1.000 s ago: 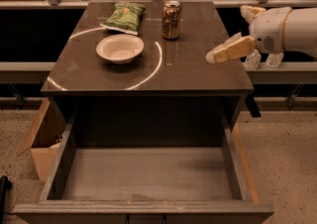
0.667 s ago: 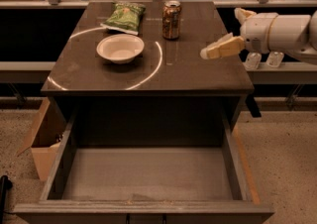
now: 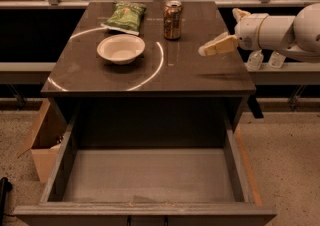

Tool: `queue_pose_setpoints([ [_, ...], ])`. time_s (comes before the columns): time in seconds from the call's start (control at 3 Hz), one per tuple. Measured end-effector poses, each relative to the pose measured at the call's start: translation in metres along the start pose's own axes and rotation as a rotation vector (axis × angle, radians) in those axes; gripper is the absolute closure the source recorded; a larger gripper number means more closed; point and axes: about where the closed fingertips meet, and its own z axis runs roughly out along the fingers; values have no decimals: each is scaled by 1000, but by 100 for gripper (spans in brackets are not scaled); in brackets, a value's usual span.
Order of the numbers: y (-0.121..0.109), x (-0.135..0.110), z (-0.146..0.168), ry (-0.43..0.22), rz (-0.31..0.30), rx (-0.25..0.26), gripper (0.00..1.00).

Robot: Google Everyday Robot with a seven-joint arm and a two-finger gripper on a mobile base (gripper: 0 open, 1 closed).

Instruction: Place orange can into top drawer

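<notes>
Your gripper (image 3: 216, 46) hangs over the right edge of the cabinet top (image 3: 200, 76), at about 3 o'clock on that surface, reaching in from the right on the white arm (image 3: 280, 31). The claw is spread wide open; it holds nothing. The orange can (image 3: 173, 20) stands upright toward the back of the top, at about 12 o'clock, silver lid up, well apart from the gripper and at roughly 10 o'clock from it. A green chip bag (image 3: 125, 17) lies flat near the can, at its 9 o'clock. A white bowl (image 3: 121, 49) sits at 7 o'clock from the can, just in front of the bag. A bright arc of reflected light curves across the top around the bowl. Below you, the top drawer (image 3: 145, 209) is pulled fully out toward 6 o'clock, its flat grey bottom bare. A cardboard box (image 3: 42, 140) stands on the floor at the drawer's 9 o'clock. Two small clear bottles (image 3: 255, 60) sit beneath the arm
</notes>
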Motion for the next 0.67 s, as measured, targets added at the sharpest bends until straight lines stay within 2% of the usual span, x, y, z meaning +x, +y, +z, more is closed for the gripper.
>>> queue_pose_setpoints([
  [0.33, -1, 2, 8, -28, 29, 4, 0],
  [0.67, -14, 1, 38, -72, 57, 37, 0],
])
